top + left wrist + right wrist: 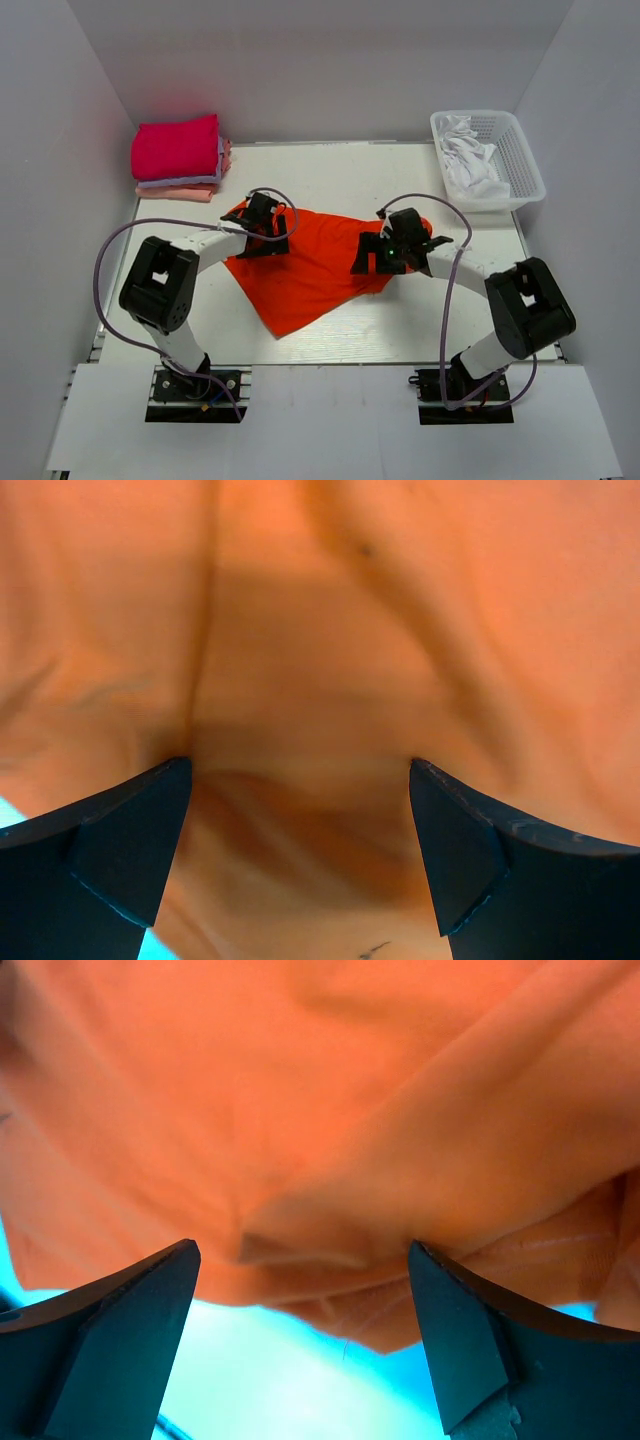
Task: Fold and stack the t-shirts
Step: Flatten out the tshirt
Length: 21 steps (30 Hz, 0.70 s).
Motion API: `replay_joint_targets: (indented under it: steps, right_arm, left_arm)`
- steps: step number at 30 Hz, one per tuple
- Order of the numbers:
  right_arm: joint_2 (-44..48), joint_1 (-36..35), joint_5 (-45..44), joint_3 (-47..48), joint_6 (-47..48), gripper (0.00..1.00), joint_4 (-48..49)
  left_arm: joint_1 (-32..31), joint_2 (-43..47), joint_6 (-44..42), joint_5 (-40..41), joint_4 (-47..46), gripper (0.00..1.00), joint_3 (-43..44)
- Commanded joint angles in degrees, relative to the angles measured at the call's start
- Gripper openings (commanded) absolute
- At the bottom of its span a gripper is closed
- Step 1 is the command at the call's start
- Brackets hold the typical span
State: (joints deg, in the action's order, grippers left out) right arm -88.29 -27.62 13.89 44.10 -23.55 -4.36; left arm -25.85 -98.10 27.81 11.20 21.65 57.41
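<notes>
The orange-red t-shirt (310, 265) lies loose and crumpled in the middle of the table. My left gripper (262, 222) hangs over its upper left corner, jaws wide open, with orange cloth (300, 680) filling the gap between the fingers. My right gripper (385, 250) hangs over the shirt's right edge, jaws wide open, with a folded hem (330, 1250) between the fingertips and nothing pinched. A stack of folded shirts stands at the back left: magenta-pink (175, 147) on top, pale lavender (190, 181) under it, light pink (185, 194) at the bottom.
A white plastic basket (520, 160) with white cloth (470, 160) inside stands at the back right. White walls close in the table (360, 335) on three sides.
</notes>
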Motion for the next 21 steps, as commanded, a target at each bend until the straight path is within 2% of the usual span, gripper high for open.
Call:
replay_joint_targets:
  steps: [1,4,7,9,11,15,17,19,21]
  right_arm:
    - [4.3,-0.7,-0.4,2.1,0.6,0.90,-3.0]
    - [7.2,-0.9,-9.5,6.0,4.5,0.90,-9.0]
    - [11.5,-0.8,-11.9,6.1,5.0,0.90,-11.2]
    - [13.7,-0.5,-13.5,5.5,4.4,0.90,-11.8]
    - [16.1,-0.5,-19.0,4.0,2.4,0.90,-13.0]
    - [18.2,-0.2,-25.7,2.8,0.8,0.90,-16.1]
    - [19.3,0.0,-28.9,2.4,0.2,0.90,-18.3]
    - [20.2,0.6,-30.1,1.4,-0.2,0.90,-19.9]
    - [22.2,1.2,-30.5,0.1,-0.1,0.90,-20.1]
  left_arm:
    - [-0.3,2.5,-2.7,3.6,3.8,1.00,5.1]
    - [-1.4,6.9,-3.8,3.6,7.3,1.00,6.4]
    - [-2.7,14.1,-3.0,1.1,9.9,1.00,4.2]
    - [-4.1,19.8,-2.4,-4.2,9.4,1.00,0.4]
    - [-7.2,22.1,-1.5,-9.4,7.7,1.00,-3.3]
    - [-15.1,15.6,2.7,-15.9,8.2,1.00,-4.6]
    - [-20.9,10.8,5.2,-15.0,10.6,1.00,-3.7]
    - [-24.9,10.7,7.0,-12.7,13.0,1.00,-2.9]
    - [-26.3,14.8,8.9,-10.9,13.9,1.00,-2.9]
